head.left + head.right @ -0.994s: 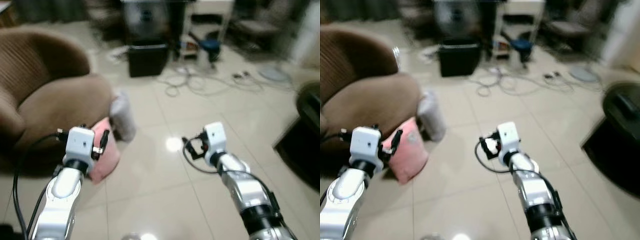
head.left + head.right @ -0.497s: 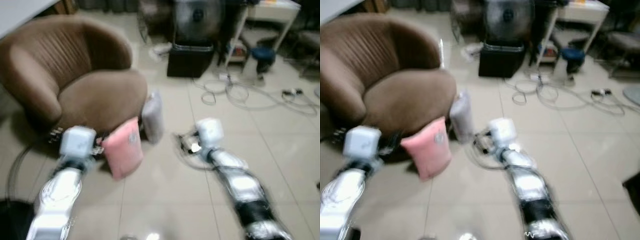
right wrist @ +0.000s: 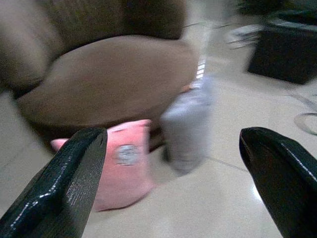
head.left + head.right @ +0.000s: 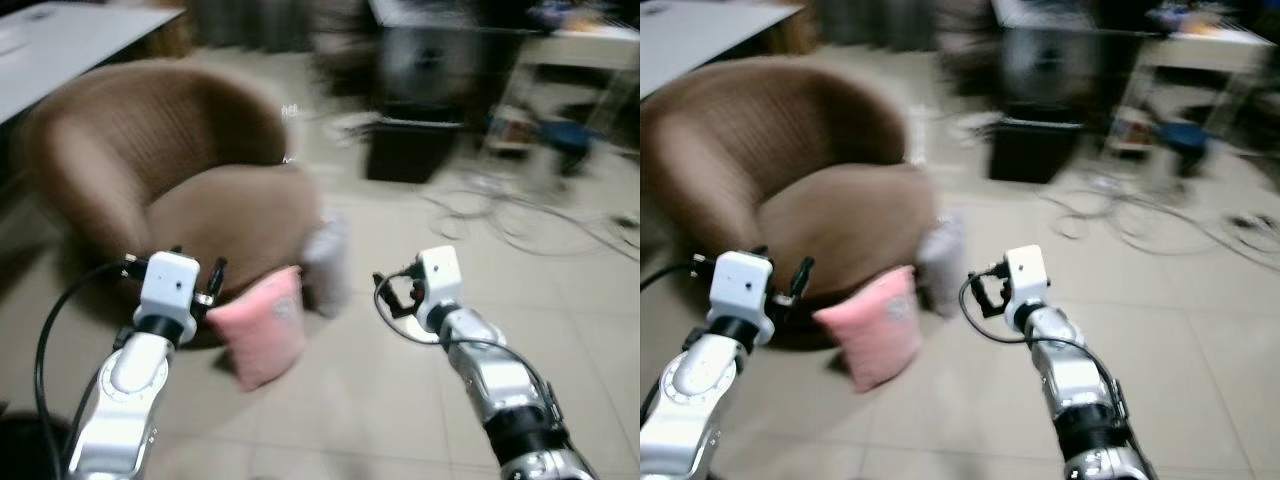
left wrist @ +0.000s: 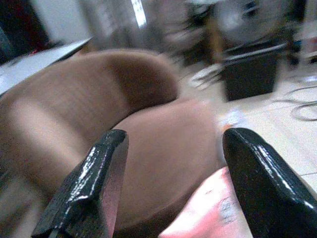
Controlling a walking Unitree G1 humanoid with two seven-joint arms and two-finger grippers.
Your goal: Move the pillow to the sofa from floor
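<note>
Sofa looms nearer; pink pillow (grey emblem on its front) leans against it.

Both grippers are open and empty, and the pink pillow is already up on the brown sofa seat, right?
Not quite. Both grippers, left and right, are open and empty, but the pink pillow is not on the seat: it stands on the floor, leaning against the front of the brown sofa. The right eye view shows it.

Sofa: at 10 o'clock, far left.
Pillow: on the floor, leaning against the sofa's front.
Second pillow: just behind, at 1 o'clock of it.
Box: at 12 o'clock, far back.
Cables: at 2 o'clock.
</note>
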